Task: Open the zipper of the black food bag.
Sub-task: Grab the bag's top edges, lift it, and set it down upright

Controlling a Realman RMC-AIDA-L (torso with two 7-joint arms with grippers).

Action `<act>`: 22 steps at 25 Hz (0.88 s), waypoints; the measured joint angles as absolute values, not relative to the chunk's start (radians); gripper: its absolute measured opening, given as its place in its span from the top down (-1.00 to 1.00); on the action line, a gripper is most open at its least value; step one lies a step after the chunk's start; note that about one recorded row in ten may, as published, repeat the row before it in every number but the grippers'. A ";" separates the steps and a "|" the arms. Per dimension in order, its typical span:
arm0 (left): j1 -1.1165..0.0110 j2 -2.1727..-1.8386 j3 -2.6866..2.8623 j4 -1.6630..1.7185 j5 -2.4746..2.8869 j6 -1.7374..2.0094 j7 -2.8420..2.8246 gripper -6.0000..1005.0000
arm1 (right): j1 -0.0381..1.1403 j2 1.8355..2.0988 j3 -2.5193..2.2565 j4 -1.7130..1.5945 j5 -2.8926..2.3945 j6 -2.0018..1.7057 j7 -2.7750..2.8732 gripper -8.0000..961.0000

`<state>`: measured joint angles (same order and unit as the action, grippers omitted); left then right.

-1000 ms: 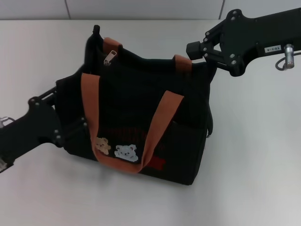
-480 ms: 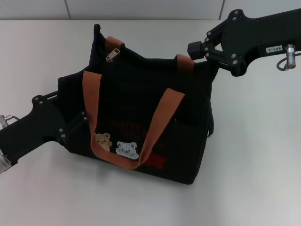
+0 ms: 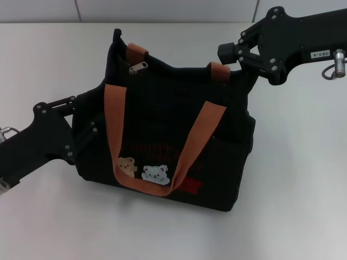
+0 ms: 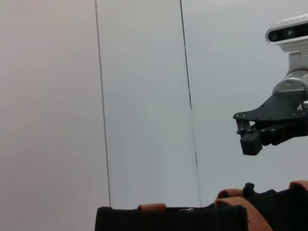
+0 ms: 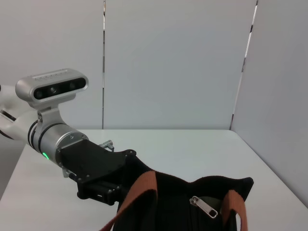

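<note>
The black food bag (image 3: pixel 168 135) stands upright mid-table, its orange-brown handles and two bear patches (image 3: pixel 143 170) facing me. The zipper's silver pull tab (image 3: pixel 138 67) lies at the far left end of the bag's top edge, and it also shows in the right wrist view as the pull tab (image 5: pixel 204 206). My left gripper (image 3: pixel 89 116) is closing on the bag's left side wall. My right gripper (image 3: pixel 225 54) hovers shut just above the bag's back right corner, beside a handle end (image 3: pixel 219 69). In the left wrist view a gap separates the right gripper (image 4: pixel 252 142) from the bag (image 4: pixel 173 219).
The bag sits on a plain white table (image 3: pixel 293 189). A grey panelled wall (image 3: pixel 162 10) runs along the far edge. The left arm (image 3: pixel 27 154) lies low at the front left, and the right arm (image 3: pixel 303 38) reaches in from the back right.
The bag has slid to the right, and the left gripper has risen a little. The right gripper has barely shifted.
</note>
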<state>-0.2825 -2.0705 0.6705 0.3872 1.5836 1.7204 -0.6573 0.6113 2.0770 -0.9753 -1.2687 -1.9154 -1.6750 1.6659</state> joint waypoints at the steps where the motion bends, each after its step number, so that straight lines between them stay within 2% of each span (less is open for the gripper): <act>1: -0.285 -2.071 0.670 0.388 1.584 1.723 -0.657 0.32 | 0.611 2.077 -0.975 -1.269 -1.915 -1.675 1.666 0.91; 10: -0.293 -2.070 0.673 0.391 1.583 1.728 -0.668 0.56 | 0.606 2.076 -0.974 -1.270 -1.906 -1.675 1.666 0.90; 22: -0.298 -2.068 0.670 0.426 1.583 1.745 -0.700 0.57 | 0.606 2.075 -0.974 -1.270 -1.899 -1.671 1.666 0.89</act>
